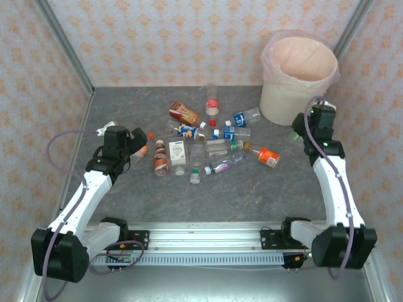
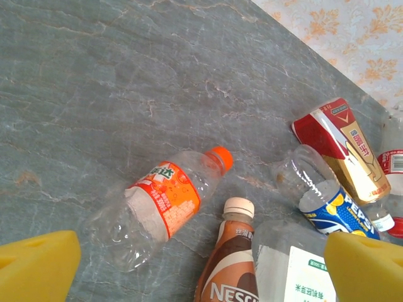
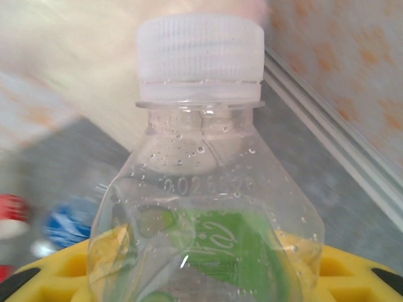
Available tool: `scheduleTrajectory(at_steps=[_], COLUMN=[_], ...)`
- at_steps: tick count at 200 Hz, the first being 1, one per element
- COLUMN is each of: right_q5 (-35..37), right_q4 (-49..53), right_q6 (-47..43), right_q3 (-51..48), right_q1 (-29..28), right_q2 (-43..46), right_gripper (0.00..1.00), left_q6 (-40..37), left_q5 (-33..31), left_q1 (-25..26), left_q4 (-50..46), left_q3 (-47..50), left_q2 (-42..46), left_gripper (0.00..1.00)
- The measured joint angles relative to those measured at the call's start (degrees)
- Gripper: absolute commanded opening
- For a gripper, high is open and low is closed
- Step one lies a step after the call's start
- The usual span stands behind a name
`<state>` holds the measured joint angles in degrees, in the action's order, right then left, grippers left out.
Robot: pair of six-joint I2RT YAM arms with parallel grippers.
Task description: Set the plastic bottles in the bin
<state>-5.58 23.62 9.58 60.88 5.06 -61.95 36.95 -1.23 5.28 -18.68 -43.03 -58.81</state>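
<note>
Right jaws: I am pinching a clear white-capped bottle (image 3: 200, 189) with a green label between my yellow pads (image 3: 343, 274), its cap pointing away from the wrist
Left jaws: I am hanging spread above the tabletop (image 2: 126, 75), gripping nothing
Below the left jaws: an orange-capped bottle (image 2: 160, 204) is lying flat just ahead of the gap, toward the left pad, with a brown coffee bottle (image 2: 230, 267) just beside it, nearer the gap's middle
Bin (image 1: 283, 104): standing just beyond the right jaws; the remaining plastic bottles (image 1: 208, 148) are lying between my two pairs of jaws
Risk, right: the thin, droplet-covered wall is looking slippery to me; letting go before clearing the rim would be bouncing it off the wall onto the tabletop
Risk, left: closing here could be catching the coffee bottle too
Views: the right wrist is giving me the grip up close; the top camera is giving me my spacing from the bin, which is a pale blur behind the cap
</note>
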Motion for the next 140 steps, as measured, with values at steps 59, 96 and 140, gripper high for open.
scheduleTrajectory(at_steps=[59, 96, 140], right_q5=[-12.7, -8.6, 1.7], right_q4=[-11.5, -14.0, -13.2], right_q6=[4.5, 4.7, 1.6], right_q3=[19.4, 34.8, 50.9], right_q1=[-2.1, -2.2, -2.3], right_q2=[-11.4, -26.8, -41.9], right_gripper=[0.39, 0.40, 0.41], left_q6=[2.5, 3.1, 4.2], left_q5=[0.8, 0.8, -0.3], left_q1=[0.0, 0.0, 0.0], left_q4=[-1.6, -3.0, -4.7], left_q3=[0.0, 0.0, 0.0], left_q2=[2.4, 2.6, 2.3], left_gripper=[1.00, 1.00, 1.00])
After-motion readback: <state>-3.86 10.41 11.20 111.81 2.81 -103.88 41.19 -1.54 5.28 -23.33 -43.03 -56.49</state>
